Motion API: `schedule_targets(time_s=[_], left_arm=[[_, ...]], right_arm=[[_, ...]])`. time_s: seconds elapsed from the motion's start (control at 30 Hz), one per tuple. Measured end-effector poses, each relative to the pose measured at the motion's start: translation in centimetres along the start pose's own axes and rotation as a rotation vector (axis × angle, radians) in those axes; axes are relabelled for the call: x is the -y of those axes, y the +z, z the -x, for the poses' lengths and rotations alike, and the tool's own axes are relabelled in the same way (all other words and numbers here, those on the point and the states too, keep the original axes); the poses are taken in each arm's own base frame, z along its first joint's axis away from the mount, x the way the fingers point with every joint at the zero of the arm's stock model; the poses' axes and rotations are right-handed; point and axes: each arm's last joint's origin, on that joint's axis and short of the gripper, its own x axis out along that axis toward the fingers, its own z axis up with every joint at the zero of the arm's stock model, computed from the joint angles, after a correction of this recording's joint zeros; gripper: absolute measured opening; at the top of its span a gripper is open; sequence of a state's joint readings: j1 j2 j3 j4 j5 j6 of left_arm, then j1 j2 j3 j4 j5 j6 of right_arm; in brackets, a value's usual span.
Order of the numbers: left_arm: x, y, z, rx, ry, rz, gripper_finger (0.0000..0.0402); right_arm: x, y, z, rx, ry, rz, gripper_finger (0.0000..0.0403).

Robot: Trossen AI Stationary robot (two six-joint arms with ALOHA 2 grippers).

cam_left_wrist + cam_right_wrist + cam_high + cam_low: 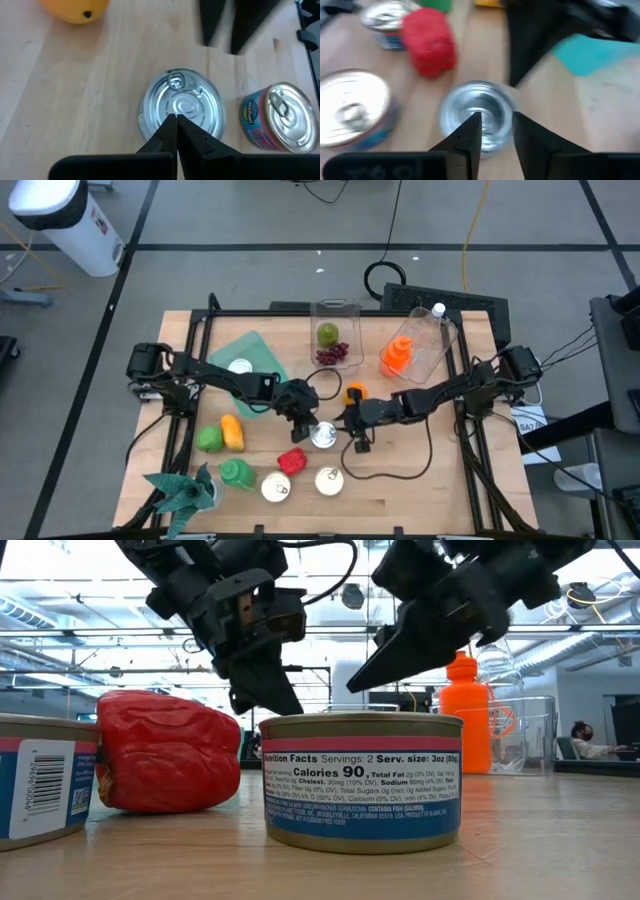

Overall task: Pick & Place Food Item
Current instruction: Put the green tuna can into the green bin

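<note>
A silver-topped tuna can (323,435) stands upright on the wooden table between my two grippers; a nearer can hides it in the low view (362,775). My left gripper (176,119) is shut and hovers just above the can's lid (182,102), on its far-left side (303,418). My right gripper (496,120) is open by a narrow gap and hangs over the same can (477,112) from the right (350,423). In the low view both grippers' tips stay above the nearer can's rim (360,720). A red pepper (291,461) lies beside the can.
Two more cans (276,486) (329,480) stand near the table's near edge. An orange (355,393), a yellow-orange mango (232,432) and green items (208,438) (237,472) lie around. A teal plate (245,355) and clear bins (335,330) (420,340) sit toward the far edge.
</note>
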State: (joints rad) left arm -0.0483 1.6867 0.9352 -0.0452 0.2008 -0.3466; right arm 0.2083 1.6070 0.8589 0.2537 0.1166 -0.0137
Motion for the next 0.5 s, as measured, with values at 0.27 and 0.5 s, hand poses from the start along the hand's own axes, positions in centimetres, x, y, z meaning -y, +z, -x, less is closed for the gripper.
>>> schedule_targets(time_s=[0.27, 0.5], left_arm=[[-0.1, -0.1, 0.0, 0.005, 0.038, -0.011, 0.0024], [-0.2, -0.1, 0.0, 0.012, 0.074, -0.053, 0.0025]], right_arm=[[2.0, -1.2, -1.5, -0.041, -0.018, -0.058, 0.0082], [2.3, -2.7, -4.4, -0.086, 0.033, -0.091, 0.0086]])
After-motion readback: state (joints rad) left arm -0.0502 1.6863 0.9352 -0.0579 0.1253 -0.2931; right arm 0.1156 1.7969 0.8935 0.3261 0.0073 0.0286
